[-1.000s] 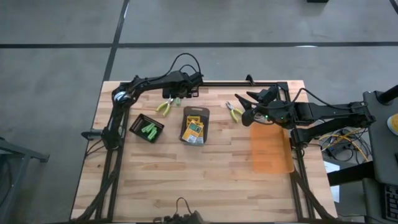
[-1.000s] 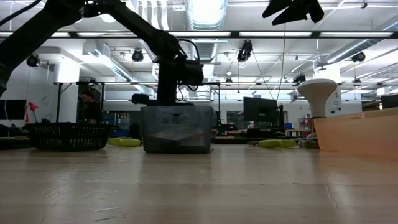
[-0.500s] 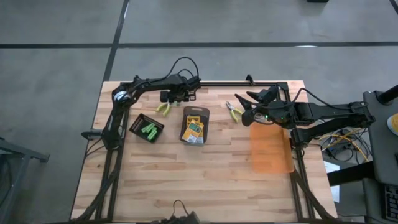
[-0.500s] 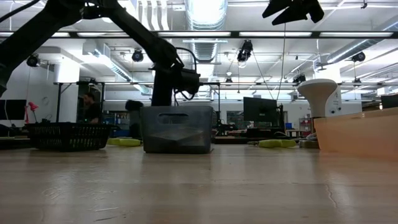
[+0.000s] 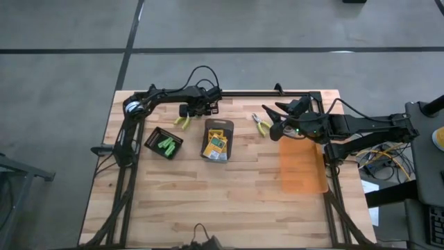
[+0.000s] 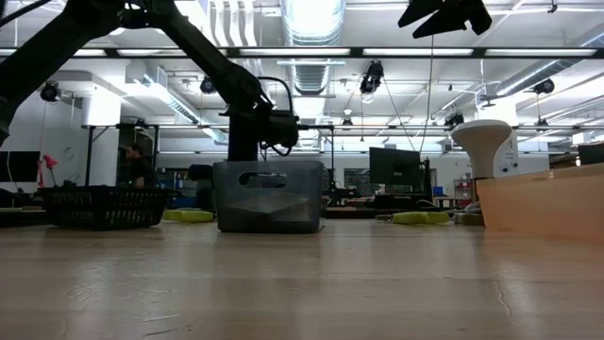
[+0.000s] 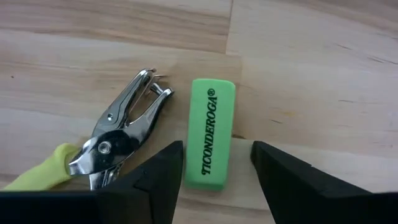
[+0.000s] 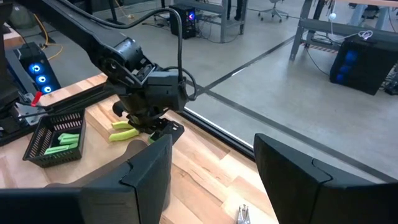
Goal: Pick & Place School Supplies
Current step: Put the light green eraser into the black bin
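Green eraser (image 7: 209,133) lies between left end effector's (image 7: 212,163) open fingers.

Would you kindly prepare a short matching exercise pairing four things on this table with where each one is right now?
Things:
1. green eraser
2. green sticks
3. crayon boxes
4. right hand

Places:
A. in the black mesh basket
B. raised, open, over the pliers near the orange mat
C. on bare wood between the left hand's open fingers, beside a pair of pliers
D. in the grey tray at mid-table

Pairs: 1-C, 2-A, 3-D, 4-B
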### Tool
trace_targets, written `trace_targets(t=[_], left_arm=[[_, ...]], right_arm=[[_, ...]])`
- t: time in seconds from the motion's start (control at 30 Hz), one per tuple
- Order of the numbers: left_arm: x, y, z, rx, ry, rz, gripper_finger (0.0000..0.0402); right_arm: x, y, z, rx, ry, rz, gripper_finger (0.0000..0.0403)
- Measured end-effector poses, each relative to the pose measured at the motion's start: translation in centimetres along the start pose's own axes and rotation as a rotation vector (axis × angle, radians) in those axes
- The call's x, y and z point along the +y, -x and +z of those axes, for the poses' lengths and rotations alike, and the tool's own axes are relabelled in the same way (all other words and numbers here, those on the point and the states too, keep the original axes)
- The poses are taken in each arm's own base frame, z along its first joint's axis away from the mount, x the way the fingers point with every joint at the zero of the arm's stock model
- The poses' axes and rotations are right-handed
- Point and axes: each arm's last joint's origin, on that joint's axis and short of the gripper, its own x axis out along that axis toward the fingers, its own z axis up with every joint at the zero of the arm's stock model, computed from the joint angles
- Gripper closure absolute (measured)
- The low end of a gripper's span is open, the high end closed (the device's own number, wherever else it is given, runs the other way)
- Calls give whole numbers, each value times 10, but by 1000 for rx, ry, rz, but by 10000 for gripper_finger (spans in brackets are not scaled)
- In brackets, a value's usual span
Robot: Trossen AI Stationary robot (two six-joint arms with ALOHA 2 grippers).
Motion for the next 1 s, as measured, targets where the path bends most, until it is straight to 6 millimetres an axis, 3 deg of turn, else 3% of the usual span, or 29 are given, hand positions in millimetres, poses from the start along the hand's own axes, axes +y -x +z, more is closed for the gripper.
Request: trace_targets(t=[0.4, 1.0], left_arm=[[0, 0, 9, -5, -25, -10, 199], [2, -1, 9, -6, -25, 4, 295]], right_arm=[[0, 0, 0, 0, 0, 0, 179], [0, 0, 0, 0, 0, -1, 179]])
